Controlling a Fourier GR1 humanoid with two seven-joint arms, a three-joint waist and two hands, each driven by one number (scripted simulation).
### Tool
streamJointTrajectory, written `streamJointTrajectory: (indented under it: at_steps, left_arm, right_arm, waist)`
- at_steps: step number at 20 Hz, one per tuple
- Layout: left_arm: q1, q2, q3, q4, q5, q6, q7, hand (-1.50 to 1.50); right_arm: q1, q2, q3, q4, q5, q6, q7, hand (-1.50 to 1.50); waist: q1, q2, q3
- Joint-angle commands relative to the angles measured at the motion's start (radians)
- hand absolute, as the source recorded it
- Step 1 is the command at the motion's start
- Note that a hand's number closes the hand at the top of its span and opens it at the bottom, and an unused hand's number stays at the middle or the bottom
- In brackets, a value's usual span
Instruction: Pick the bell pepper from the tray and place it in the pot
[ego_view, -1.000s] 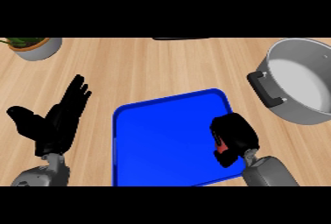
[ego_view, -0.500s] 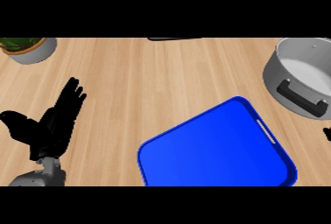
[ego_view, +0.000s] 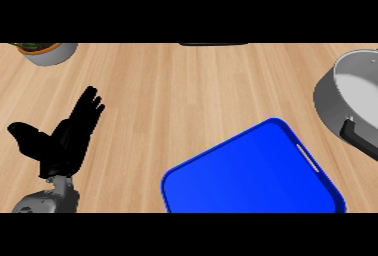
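Observation:
The blue tray (ego_view: 251, 175) lies rotated at the lower middle of the head view, and nothing shows on it. The grey pot (ego_view: 354, 102) stands at the right edge, its black handle facing the tray. I see no bell pepper anywhere. My left hand (ego_view: 63, 137) rests open at the left, fingers pointing up and thumb spread. My right hand is out of the view.
A small grey planter (ego_view: 48, 50) with green leaves stands at the top left corner. A dark object (ego_view: 214, 44) shows at the top edge. Bare wooden counter (ego_view: 192, 95) lies between the left hand, the tray and the pot.
The right hand, shut on a red thing over the tray a second ago, has left the view. The tray has swung round and shifted right. The view has moved.

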Motion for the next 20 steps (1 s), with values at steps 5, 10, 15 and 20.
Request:
streamJointTrajectory:
  at_steps: [5,10,15,20]
  left_arm:
    - [0.014,-0.007,-0.014,0.006,-0.013,-0.011,-0.013,0.00]
    - [-0.008,-0.031,-0.041,-0.039,-0.034,0.017,0.055,0.00]
    - [-0.042,-0.025,-0.017,-0.009,-0.002,-0.013,0.042,0.00]
    - [-0.042,-0.022,-0.006,0.045,-0.010,-0.031,-0.034,0.00]
  right_arm:
    - [-0.085,-0.087,-0.128,-0.066,-0.199,0.179,0.000,1.50]
    - [-0.179,-0.044,-0.020,-0.110,-0.189,0.160,0.168,1.50]
    - [-0.347,-0.059,0.092,-0.032,-0.183,0.151,0.320,1.50]
    - [-0.447,0.001,0.233,0.026,-0.105,0.065,0.349,1.50]
  waist:
    - [0.023,0.001,-0.002]
    - [0.034,0.003,-0.001]
    - [0.043,0.005,-0.001]
    - [0.047,0.007,-0.001]
